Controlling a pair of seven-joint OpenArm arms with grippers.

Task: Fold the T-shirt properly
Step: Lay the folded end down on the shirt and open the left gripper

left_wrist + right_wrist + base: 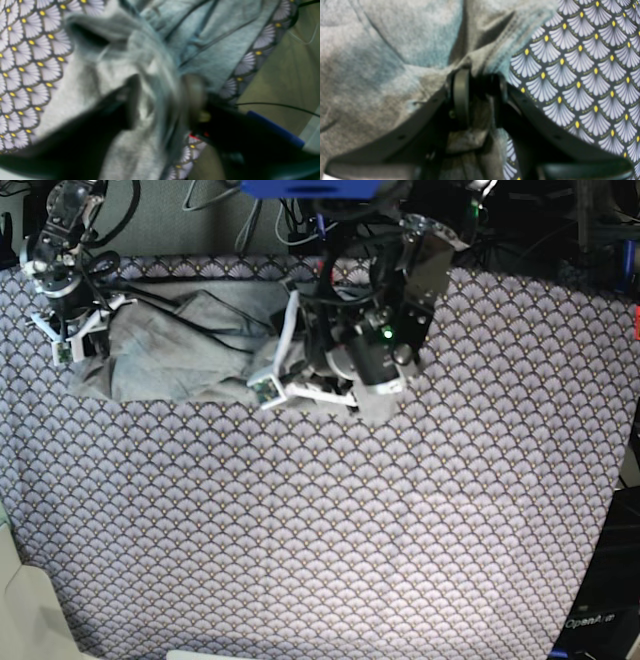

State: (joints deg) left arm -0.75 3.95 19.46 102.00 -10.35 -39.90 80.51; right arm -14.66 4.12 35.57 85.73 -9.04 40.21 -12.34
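The light grey T-shirt (185,340) lies crumpled at the far left-middle of the table. My right gripper (78,345) is at its left end. In the right wrist view that right gripper (478,77) is shut on a bunched edge of the T-shirt (382,50), with cloth pinched between its dark fingers (461,95). My left gripper (288,385) hangs over the shirt's right end. In the blurred left wrist view, the left gripper (165,85) has its jaws standing apart. A streaked fold of the T-shirt (75,85) runs loose between them.
The purple-grey fan-patterned tablecloth (320,530) covers the whole table. In the left wrist view the cloth's edge (240,72) drops off to a greenish floor (287,75), crossed by a black cable (275,106). Cables and equipment (300,200) crowd the far edge.
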